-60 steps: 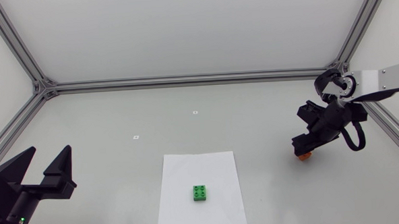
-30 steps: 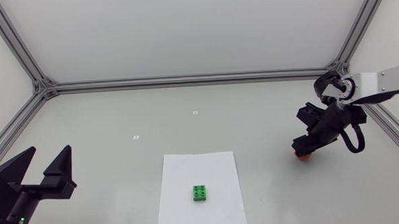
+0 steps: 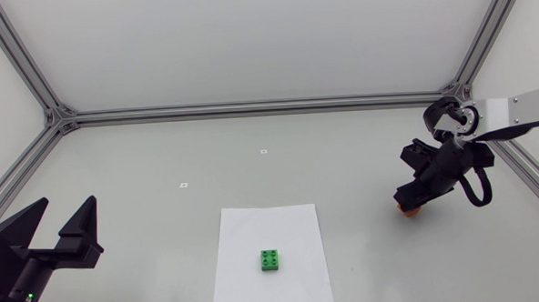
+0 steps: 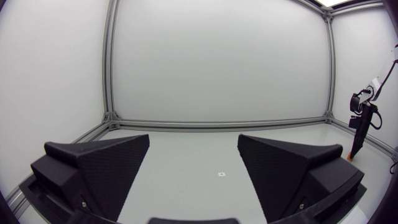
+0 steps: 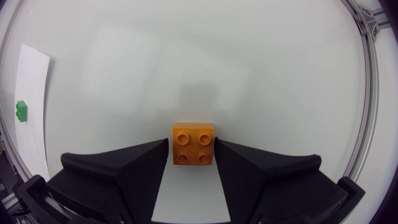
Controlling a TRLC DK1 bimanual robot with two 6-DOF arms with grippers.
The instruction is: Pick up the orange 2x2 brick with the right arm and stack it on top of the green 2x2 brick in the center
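Orange brick [image 5: 194, 144], right hand [image 3: 409, 205], near edge [image 3: 524, 172]

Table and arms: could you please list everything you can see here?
orange brick: one, orange, on the table's right side, at the right claw.
green brick: one, green, on the paper.
paper: one sheet, white, middle of the table's near edge.
marks: two, small, white, on the table beyond the paper.
table: one, pale grey.
left claw: one, black, open, empty, near left corner.
right claw: one, black, over the orange brick.
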